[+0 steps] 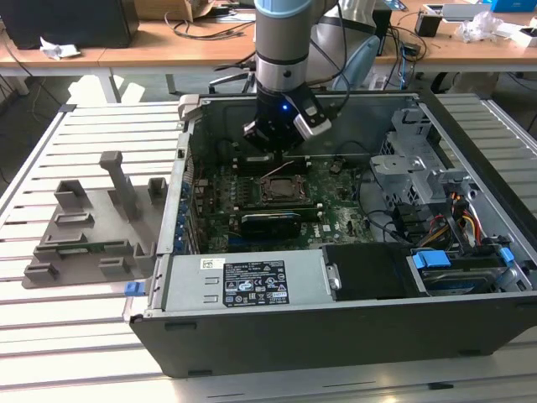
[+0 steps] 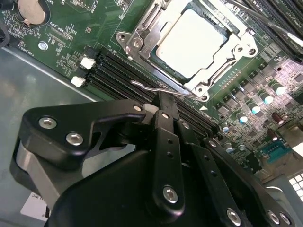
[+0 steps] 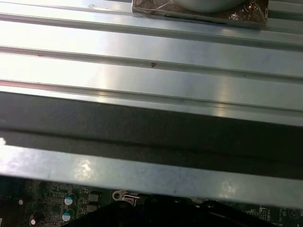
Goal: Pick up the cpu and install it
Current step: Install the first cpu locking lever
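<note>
Second wrist view: black metal gripper (image 2: pixel 160 101) low over a green circuit board (image 2: pixel 71 42), tip just short of a square black socket with a silver metal frame (image 2: pixel 142 33).
Task's thing: the cpu (image 2: pixel 199 40), a flat square chip with a pale shiny metal top, already lying flat inside that socket, just ahead of the gripper tip, apart from it, the metal frame down around its edges.
Gripper state: fingers shut together; nothing seen held.
Nearest to the tool: a thin bent wire lever (image 2: pixel 156 87) along the socket's near edge, right at the gripper tip; touching or a hair apart, not clear. Long black memory slots (image 2: pixel 118 71) directly beneath the tip.
Exterior view: arm reaching down into an open dark grey computer case (image 1: pixel 352 101), gripper directly above the socket.
Step in hand, as a judgement: picking and seating done, judging by the chip in place; now work at the retaining lever. Latched or not, impossible to say.
Demands of any further move: small, slow travel, steady contact on the thin wire, no sideways scrape across slots or board parts close below.
</note>
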{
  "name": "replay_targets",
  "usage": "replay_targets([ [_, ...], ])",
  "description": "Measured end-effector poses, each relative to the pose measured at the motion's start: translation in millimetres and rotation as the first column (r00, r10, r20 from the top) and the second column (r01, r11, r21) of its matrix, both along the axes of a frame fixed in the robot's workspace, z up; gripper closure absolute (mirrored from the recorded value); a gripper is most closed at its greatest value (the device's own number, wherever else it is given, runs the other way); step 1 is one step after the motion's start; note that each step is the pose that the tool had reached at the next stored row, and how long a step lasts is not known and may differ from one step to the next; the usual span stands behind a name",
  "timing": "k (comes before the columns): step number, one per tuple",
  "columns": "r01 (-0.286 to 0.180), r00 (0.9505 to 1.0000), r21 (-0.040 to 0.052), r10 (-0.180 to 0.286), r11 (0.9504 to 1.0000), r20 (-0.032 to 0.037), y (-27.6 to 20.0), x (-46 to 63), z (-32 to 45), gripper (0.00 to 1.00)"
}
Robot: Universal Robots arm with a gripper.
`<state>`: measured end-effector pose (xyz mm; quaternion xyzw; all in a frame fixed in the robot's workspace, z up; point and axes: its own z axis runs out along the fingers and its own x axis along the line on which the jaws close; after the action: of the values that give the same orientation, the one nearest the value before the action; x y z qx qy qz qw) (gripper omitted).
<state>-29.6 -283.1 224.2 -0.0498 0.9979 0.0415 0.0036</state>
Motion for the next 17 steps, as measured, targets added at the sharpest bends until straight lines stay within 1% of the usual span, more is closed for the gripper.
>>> replay_targets([
  [3, 0.0, 1.0, -0.0003, 0.0, 1.0, -0.0003, -0.1, 1.4, -1.0, 0.89],
  [17, 0.0, 1.0, -0.0003, 0.0, 1.0, -0.0021, 0.8, 16.4, -2.0, 0.89],
])
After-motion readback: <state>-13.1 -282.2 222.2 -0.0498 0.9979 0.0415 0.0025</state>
